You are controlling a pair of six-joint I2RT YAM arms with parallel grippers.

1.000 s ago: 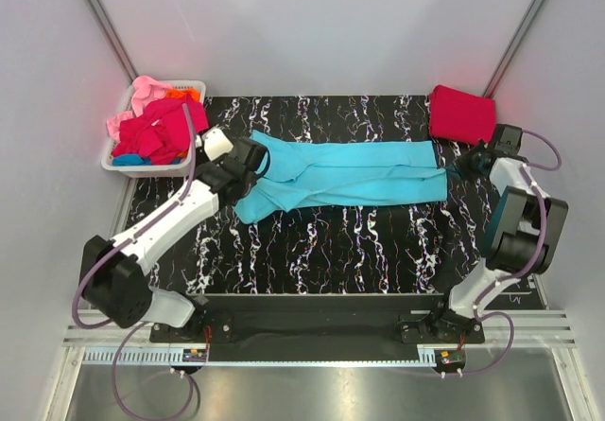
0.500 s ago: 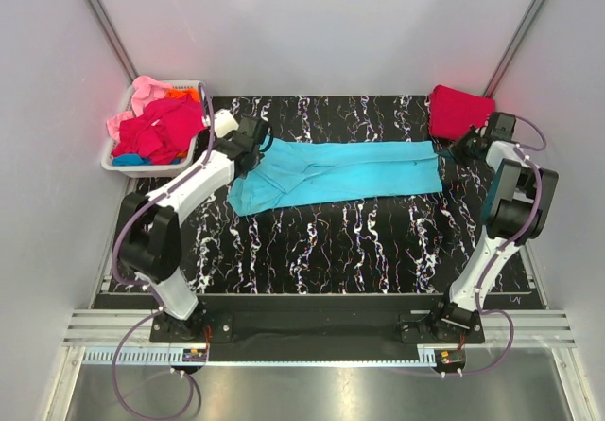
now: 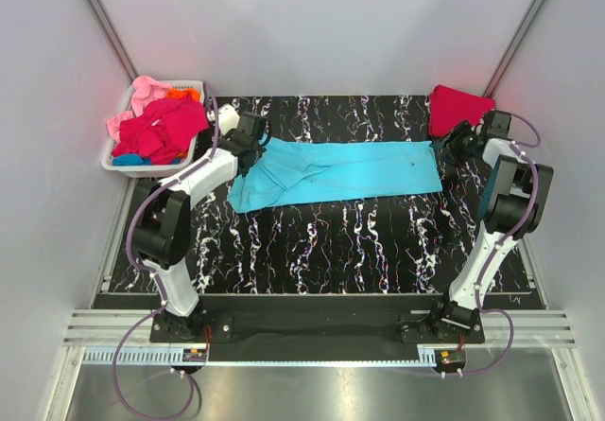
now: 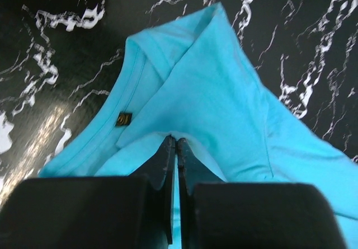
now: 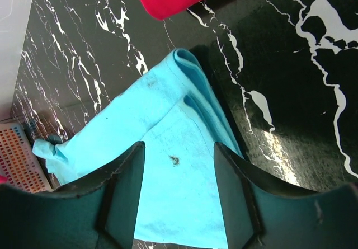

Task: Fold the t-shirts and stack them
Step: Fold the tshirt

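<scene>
The turquoise shirt [image 3: 340, 172] lies across the middle of the counter [image 3: 359, 241] as a long, narrow band, sleeves tucked in, collar end to the left and hem end to the right. The left pincer [image 4: 174, 142] is clamped tight on a small ridge of cloth just behind the neckline. The right pincer [image 5: 179, 148] hangs over the hem end with its fingers spread, holding nothing.

The lengthwise fold looks done, so I reckon the crosswise one is next. To do it cleanly, the right pincer should take both layers at the hem edge, not just the top one. One end should then travel over the other low and level, so the corners meet and the band doesn't twist. The collar end looks bunched and would want smoothing first.

The cloth is thin, matte cotton that drapes limply and creases softly, with a ribbed neckband and a little dark label [image 4: 123, 118]. The counter is glossy black marble-patterned and looks slick, so the shirt may slide when tugged.

A red shirt [image 3: 458, 111] sits folded into a plump pad at the far right corner. At the far left, loose shirts [image 3: 156, 128] are heaped in a white slotted basket [image 3: 118, 163].
</scene>
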